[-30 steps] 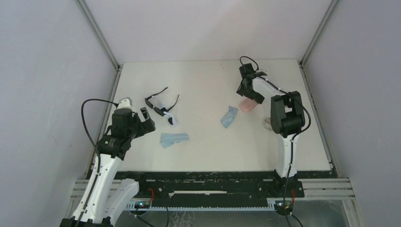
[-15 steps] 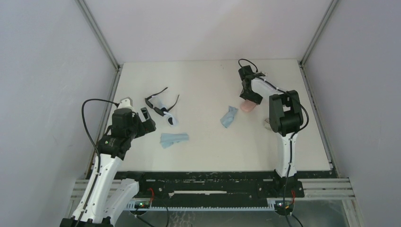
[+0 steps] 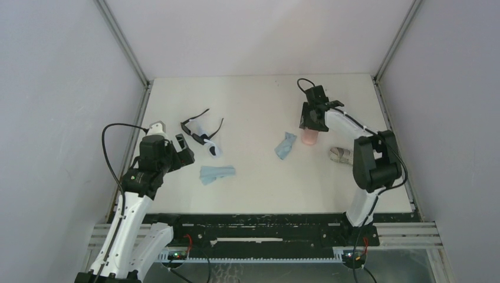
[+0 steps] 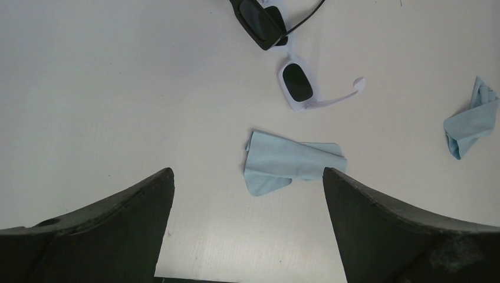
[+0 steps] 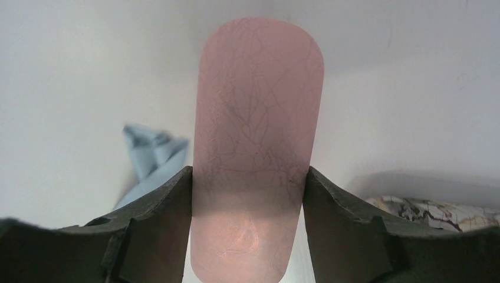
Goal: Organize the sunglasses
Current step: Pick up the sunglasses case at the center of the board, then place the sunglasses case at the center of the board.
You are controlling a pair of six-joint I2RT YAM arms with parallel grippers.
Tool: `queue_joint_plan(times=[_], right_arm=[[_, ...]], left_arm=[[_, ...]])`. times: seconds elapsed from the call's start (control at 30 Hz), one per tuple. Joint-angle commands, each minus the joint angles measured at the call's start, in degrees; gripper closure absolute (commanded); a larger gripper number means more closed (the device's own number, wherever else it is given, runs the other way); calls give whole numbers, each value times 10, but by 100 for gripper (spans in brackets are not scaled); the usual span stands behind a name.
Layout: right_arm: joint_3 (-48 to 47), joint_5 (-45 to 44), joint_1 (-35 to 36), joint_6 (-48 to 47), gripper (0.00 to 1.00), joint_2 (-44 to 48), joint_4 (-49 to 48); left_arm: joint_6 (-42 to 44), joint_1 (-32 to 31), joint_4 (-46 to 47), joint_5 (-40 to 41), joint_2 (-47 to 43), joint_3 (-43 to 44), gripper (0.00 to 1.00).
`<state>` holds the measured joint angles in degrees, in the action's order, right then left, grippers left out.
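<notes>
Left pincer [image 4: 247, 177] agape, right pincer [image 5: 247, 177] clamped

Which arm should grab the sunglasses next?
Left. The left gripper hangs open near the sunglasses; the right gripper is far off, closed on the pink case.

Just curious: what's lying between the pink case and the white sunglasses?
A crumpled light-blue cloth, nearer the pink case than the white sunglasses; the overhead view shows it.

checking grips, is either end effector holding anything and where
The right end effector clamps the case across its long sides, near one end. The left end effector holds nothing.
</notes>
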<state>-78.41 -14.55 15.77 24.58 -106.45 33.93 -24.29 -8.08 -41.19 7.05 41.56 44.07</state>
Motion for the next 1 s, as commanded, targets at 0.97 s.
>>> queue_joint_plan(times=[0.97], right_arm=[[180, -100, 373, 199, 67, 98, -20]], left_arm=[[-63, 6, 40, -15, -60, -25, 0]])
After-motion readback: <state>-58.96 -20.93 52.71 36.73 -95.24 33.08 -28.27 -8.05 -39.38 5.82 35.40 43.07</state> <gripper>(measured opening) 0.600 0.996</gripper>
